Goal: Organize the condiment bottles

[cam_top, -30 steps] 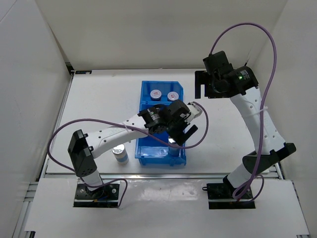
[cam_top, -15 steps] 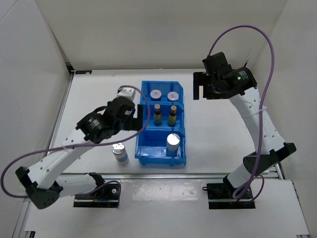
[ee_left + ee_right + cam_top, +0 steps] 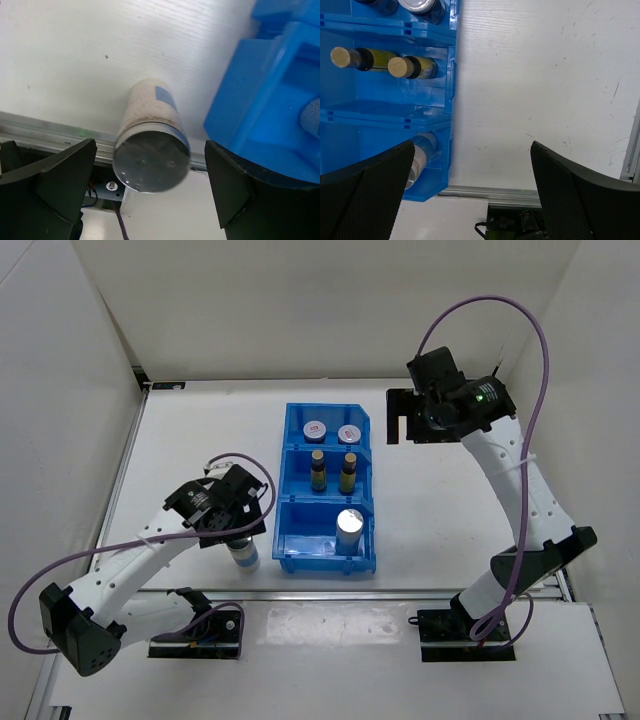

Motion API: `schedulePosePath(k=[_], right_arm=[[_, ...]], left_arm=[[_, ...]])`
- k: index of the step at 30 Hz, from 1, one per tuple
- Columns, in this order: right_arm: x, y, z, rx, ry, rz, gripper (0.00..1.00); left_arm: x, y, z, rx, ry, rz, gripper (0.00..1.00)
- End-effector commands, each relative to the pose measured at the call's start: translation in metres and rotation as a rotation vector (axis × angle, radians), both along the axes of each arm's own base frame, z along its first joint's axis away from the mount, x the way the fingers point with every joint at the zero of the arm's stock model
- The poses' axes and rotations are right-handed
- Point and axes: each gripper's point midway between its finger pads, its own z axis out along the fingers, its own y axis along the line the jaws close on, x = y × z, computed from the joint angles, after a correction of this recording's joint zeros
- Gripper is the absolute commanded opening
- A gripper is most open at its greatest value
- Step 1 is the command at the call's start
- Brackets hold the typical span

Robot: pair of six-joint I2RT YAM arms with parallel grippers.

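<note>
A blue-white, silver-topped cylinder (image 3: 244, 554) stands on the table left of the blue bin (image 3: 283, 502). My left gripper (image 3: 234, 528) hovers right over it, open. In the left wrist view the cylinder's silver top (image 3: 151, 160) sits between the spread fingers (image 3: 60, 175), touching neither. In the bin, two white-lidded jars (image 3: 316, 430) fill the far compartment, two amber bottles (image 3: 318, 469) the middle one, and a second cylinder (image 3: 349, 527) the near one. My right gripper (image 3: 404, 418) is open and empty, high above the table right of the bin.
The right wrist view shows the bin's right wall (image 3: 451, 95), the amber bottles (image 3: 415, 67) and the near cylinder (image 3: 419, 156), with bare white table to their right. The table's metal front rail (image 3: 35, 135) runs just in front of the loose cylinder.
My left arm has drawn back from over the bin's near compartment, leaving a cylinder there, and swung left and down over the loose cylinder. The right arm has barely moved.
</note>
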Motion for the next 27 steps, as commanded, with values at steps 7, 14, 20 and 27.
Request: schedulePosePath(k=[7,14,20,27], right_arm=[[-0.003,0.002,0.003,0.035,-0.012,0.005,1.00],[-0.001,0.002,0.000,0.036,0.001,0.002,1.00],[0.001,-0.008,-0.001,0.043,0.004,-0.027,1.00],[-0.001,-0.013,-0.008,0.075,0.040,-0.052,1.00]], left_arm=[[-0.007,0.012,-0.019,-0.020,0.061,0.106,0.94],[0.001,0.005,-0.021,0.000,0.083,0.063,0.38],[0.046,-0.011,0.052,-0.067,-0.125,0.051,0.11],[0.088,-0.056,0.140,0.000,-0.351,-0.163,0.11]])
